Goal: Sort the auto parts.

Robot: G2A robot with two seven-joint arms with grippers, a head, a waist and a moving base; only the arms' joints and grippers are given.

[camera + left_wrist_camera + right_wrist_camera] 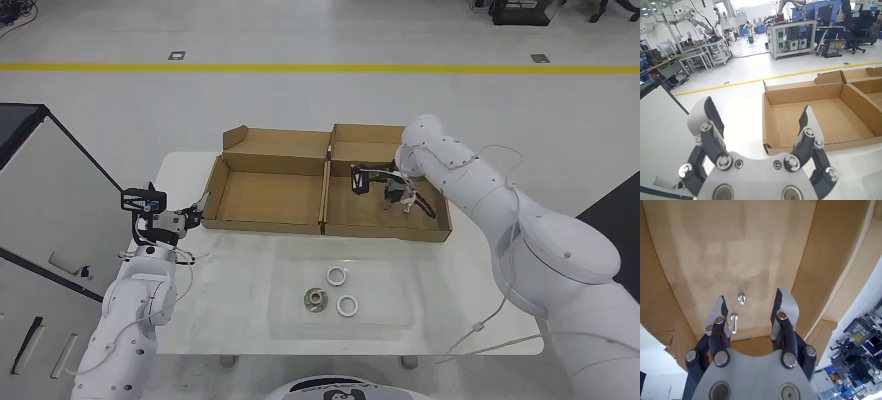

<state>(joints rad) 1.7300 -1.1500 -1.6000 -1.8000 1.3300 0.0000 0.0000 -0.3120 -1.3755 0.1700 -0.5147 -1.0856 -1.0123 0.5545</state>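
Hovering over the right-hand box (350,215), the right gripper (751,295) has its fingers (780,306) spread wide, nothing held between them.

Right-hand box (810,256): cardboard, shallow, lid flap folded back. Two silver bolts on its floor, near each other but apart. First bolt (734,323) lies flat, hex head pointing away from the wrist, just beside one fingertip. Second bolt (741,298) is seen nearly end-on, shaft toward the camera; cannot tell for certain whether it stands upright.

Left-hand box (270,198): same make, side wall touching the right-hand box. Bare cardboard floor (819,121).

Clear tray (385,300): sits on the white worktop (230,290) in front of the boxes, nearer the robot. Three parts inside: one white ring (337,275), a second white ring (348,305), and a grey metal disc part (316,298) just beside them. All three are close together but separate.

Left gripper (757,105) sits at the worktop's left side, just off the near corner of the left-hand box. Fingers wide apart, holding nothing.
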